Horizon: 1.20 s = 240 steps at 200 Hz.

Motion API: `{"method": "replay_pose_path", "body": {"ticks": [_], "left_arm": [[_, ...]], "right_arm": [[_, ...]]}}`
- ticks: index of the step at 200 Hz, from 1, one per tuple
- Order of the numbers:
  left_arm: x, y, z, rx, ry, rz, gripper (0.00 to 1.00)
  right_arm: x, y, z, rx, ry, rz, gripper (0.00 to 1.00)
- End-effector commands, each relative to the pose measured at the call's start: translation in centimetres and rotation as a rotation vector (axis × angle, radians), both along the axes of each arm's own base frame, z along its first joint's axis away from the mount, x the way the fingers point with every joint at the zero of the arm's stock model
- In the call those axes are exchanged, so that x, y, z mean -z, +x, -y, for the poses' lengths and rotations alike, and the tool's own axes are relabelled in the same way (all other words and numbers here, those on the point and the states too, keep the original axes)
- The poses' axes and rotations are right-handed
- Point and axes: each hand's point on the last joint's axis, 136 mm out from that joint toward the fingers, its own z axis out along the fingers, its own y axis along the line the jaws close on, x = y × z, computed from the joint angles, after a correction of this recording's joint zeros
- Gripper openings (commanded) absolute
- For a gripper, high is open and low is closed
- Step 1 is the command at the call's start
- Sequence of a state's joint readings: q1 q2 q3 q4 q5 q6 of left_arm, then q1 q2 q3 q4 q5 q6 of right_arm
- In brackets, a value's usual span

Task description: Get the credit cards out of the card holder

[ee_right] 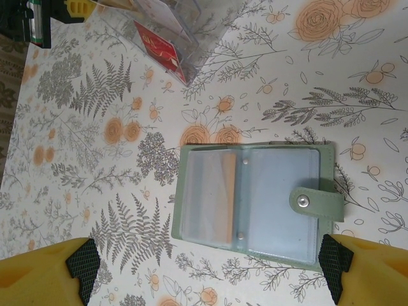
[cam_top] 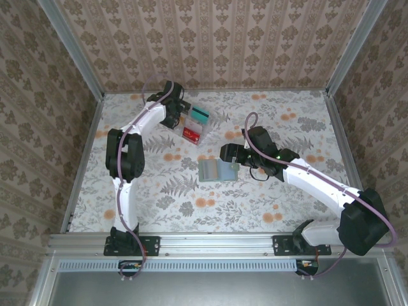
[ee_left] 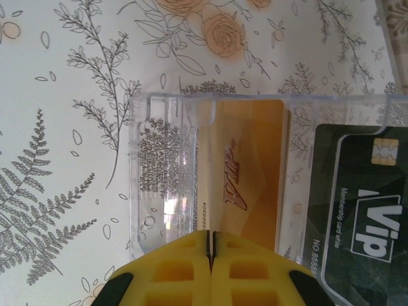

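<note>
Fingertips of the right gripper (ee_right: 208,271) are cut off at the bottom corners of its wrist view. Its jaws are spread wide, with the card holder (ee_right: 274,204) lying just beyond them. That holder lies open and flat on the table (ee_right: 95,191), its snap tab at one edge. Behind its cloudy sleeves an orange card (ee_right: 225,197) shows as a narrow strip, and anything else inside is hard to make out. Farther back, the left gripper (ee_left: 211,241) has its yellow jaws pressed together with nothing between them, over the near edge of a clear tray (ee_left: 159,134); whether they touch it I cannot tell. The tray holds a gold VIP card (ee_left: 248,159) and a dark green card (ee_left: 357,223) that runs out of frame. Floral print covers the table, and patterned wallpaper panels (cam_top: 210,38) enclose it.
</note>
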<state>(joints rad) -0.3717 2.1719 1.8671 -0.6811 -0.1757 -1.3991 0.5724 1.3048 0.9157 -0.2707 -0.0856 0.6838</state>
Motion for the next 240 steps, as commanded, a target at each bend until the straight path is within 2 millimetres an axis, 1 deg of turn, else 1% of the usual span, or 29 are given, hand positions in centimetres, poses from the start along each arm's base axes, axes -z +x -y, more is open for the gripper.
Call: {"method": "replay_pose_path", "body": {"ticks": [1,30,50,79,93,105,113,135,155,192,205,225,240], "left_arm": [[-2.4,1.1,0.5,0.042,0.004,0.065,0.00],[-2.1,1.4,0.7,0.066,0.009,0.070,0.00],[-2.1,1.5,0.3,0.056,0.022,0.069,0.00],[-1.2,1.6,-0.3,0.052,0.023,0.043,0.00],[-0.7,1.6,-0.1,0.057,0.014,0.031,0.00],[-0.5,1.7,0.2,0.068,-0.003,0.028,0.03],[0.0,1.6,0.4,0.071,-0.015,0.015,0.03],[0.4,1.8,0.7,0.081,-0.033,0.012,0.04],[0.5,1.9,0.8,0.087,-0.035,0.012,0.08],[-0.1,2.7,1.0,0.123,-0.032,0.045,0.22],[-0.3,2.9,1.2,0.138,-0.035,0.057,0.25],[-0.9,3.1,1.5,0.165,-0.037,0.076,0.28],[-1.8,3.2,1.7,0.188,-0.045,0.095,0.31]], "right_arm": [[-0.3,0.1,-0.2,0.000,-0.004,-0.004,0.92],[-0.2,0.0,-0.1,0.001,-0.007,-0.008,0.92],[-0.1,0.0,-0.1,0.000,-0.008,-0.008,0.92],[-0.1,0.0,-0.1,0.002,-0.007,-0.008,0.92],[-0.2,0.1,-0.1,0.003,-0.007,-0.008,0.92],[-0.2,0.1,-0.1,0.003,-0.007,-0.007,0.92],[-0.2,0.1,-0.1,0.003,-0.008,-0.007,0.92],[-0.3,0.1,-0.1,0.002,-0.007,-0.006,0.92],[-0.2,0.1,-0.1,0.002,-0.009,-0.008,0.92],[-0.3,0.1,-0.2,0.000,-0.007,-0.006,0.92],[-0.2,0.1,-0.2,-0.001,-0.007,-0.008,0.92],[-0.1,0.2,-0.2,-0.001,-0.010,-0.009,0.92],[-0.1,0.2,-0.2,0.000,-0.015,-0.008,0.92]]}}
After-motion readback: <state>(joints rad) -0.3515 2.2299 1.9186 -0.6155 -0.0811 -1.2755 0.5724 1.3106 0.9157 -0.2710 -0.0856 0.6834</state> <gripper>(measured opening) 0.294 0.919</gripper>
